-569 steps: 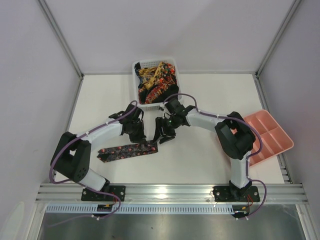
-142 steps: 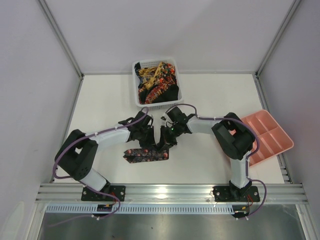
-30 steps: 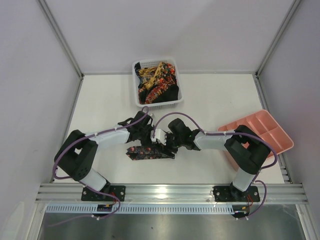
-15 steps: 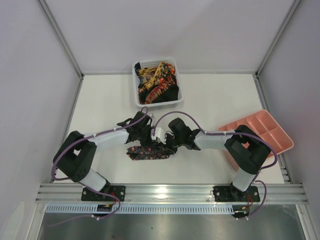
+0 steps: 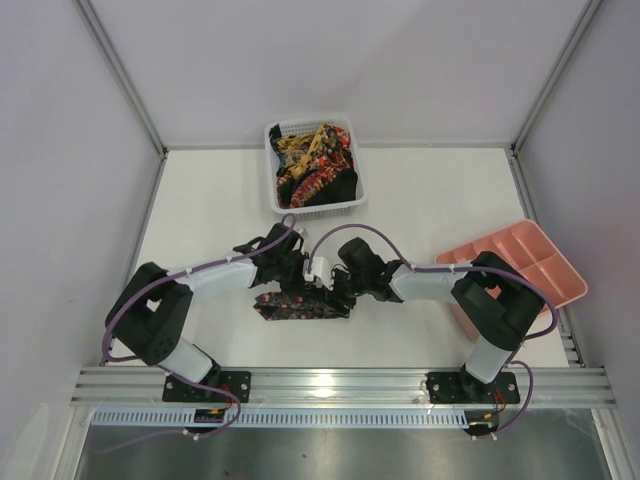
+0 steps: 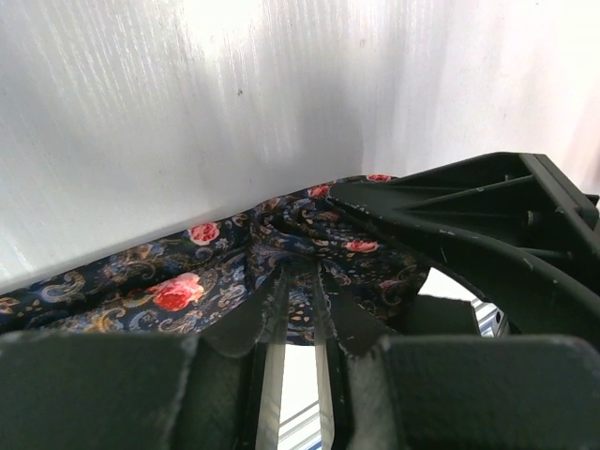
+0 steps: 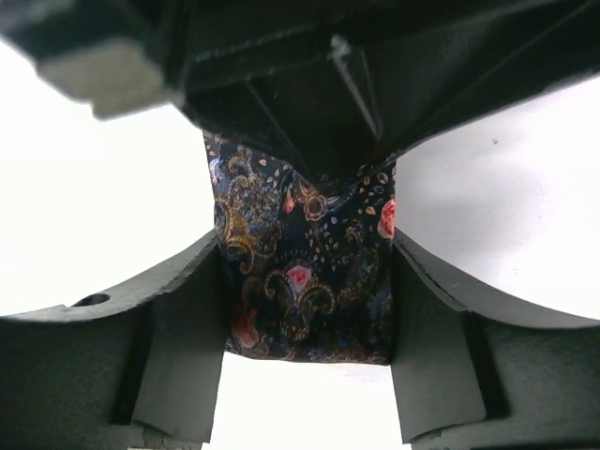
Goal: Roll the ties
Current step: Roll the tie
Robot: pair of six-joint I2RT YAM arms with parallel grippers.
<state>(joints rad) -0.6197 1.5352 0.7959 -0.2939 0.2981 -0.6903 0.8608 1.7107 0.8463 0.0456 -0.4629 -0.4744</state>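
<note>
A dark tie (image 5: 285,307) with red and gold flowers lies folded into a short band on the table in front of the arms. My left gripper (image 5: 300,287) comes down on its right part. In the left wrist view the left gripper (image 6: 300,278) is shut on a raised fold of the tie (image 6: 187,281). From the right, my right gripper (image 5: 333,296) meets the same end. It is open, and its pads (image 7: 183,328) stand on either side of the tie (image 7: 300,281), whose edges reach them. More ties (image 5: 312,160) lie heaped in the basket.
The white mesh basket (image 5: 318,207) stands at the back, just behind the two wrists. A pink compartment tray (image 5: 545,290) sits at the right edge, partly behind the right arm's elbow. Each gripper's dark body fills part of the other's wrist view.
Almost nothing has moved over the last second: both grippers stay at the tie's right end, and the right arm has shifted very slightly toward the front.
</note>
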